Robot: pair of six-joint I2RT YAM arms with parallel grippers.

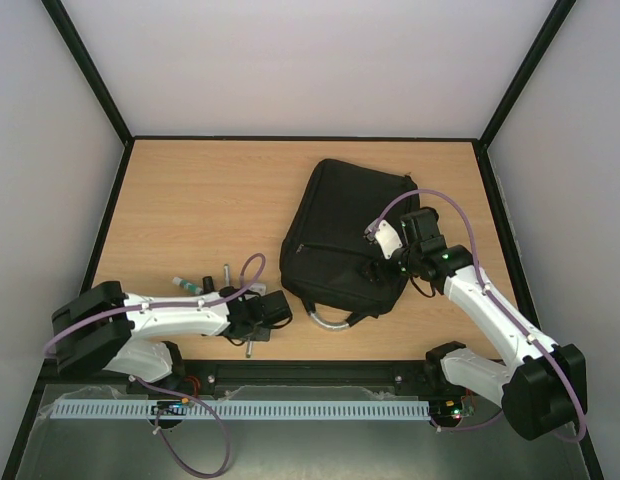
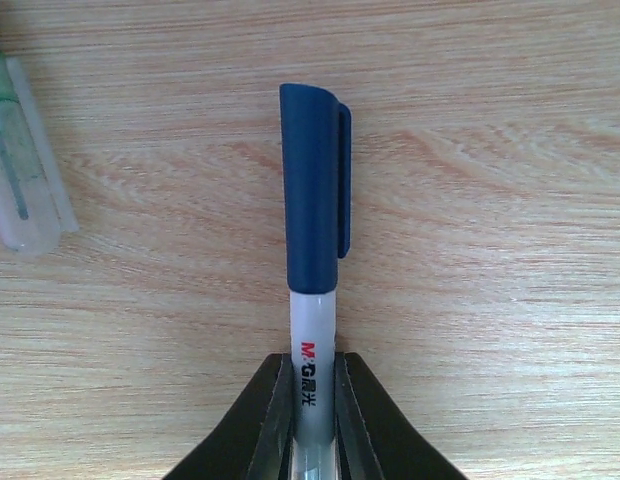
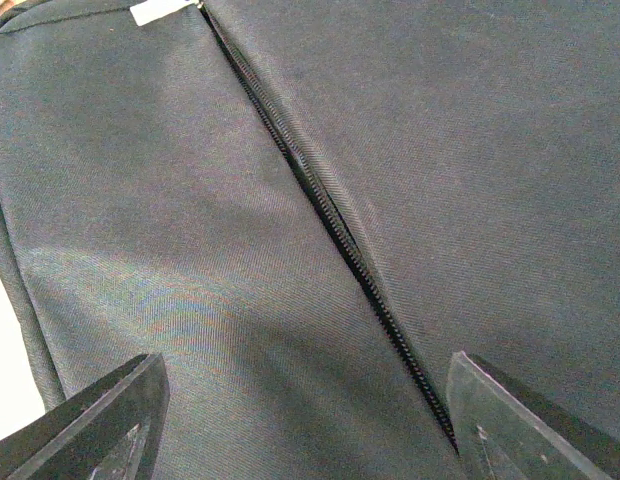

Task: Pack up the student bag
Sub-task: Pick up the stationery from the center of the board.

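The black student bag (image 1: 345,235) lies flat on the table right of centre, its grey handle (image 1: 330,320) toward the front. My right gripper (image 1: 375,262) hangs open just over the bag's front panel; in the right wrist view the fabric (image 3: 170,220) and a closed zipper line (image 3: 330,215) fill the frame between its spread fingers. My left gripper (image 1: 252,318) is shut on a white pen with a blue cap (image 2: 314,200), held by its barrel low over the wood.
A clear pen or marker with green markings (image 2: 25,170) lies left of the held pen. Several small pens (image 1: 195,287) lie on the table by the left arm. Black frame posts and white walls enclose the table.
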